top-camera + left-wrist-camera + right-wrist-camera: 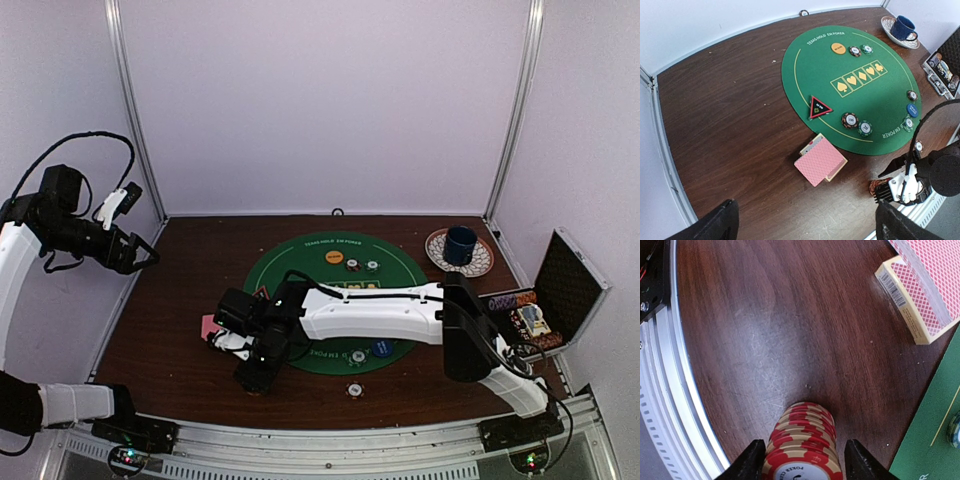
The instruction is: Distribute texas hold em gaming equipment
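Note:
A tall stack of red-and-cream poker chips [802,440] stands on the brown table near its front edge. My right gripper [801,462] is open, with one finger close on each side of the stack and a thin gap showing on the right. The left wrist view shows the same stack [875,187] under that gripper. Pink-backed playing cards [820,160] lie on their box just off the green mat [810,70]. On the mat are a red-edged triangle marker [819,107], an orange button [838,48], a blue button [912,110] and single chips [850,120]. My left gripper [135,255] hangs open, high at the far left.
A blue mug [461,245] stands on a patterned plate [485,265] at the back right. An open silver-edged case [565,285] holding more chips sits at the right edge. One loose chip [354,389] lies on the wood in front of the mat. A metal rail [660,390] borders the table.

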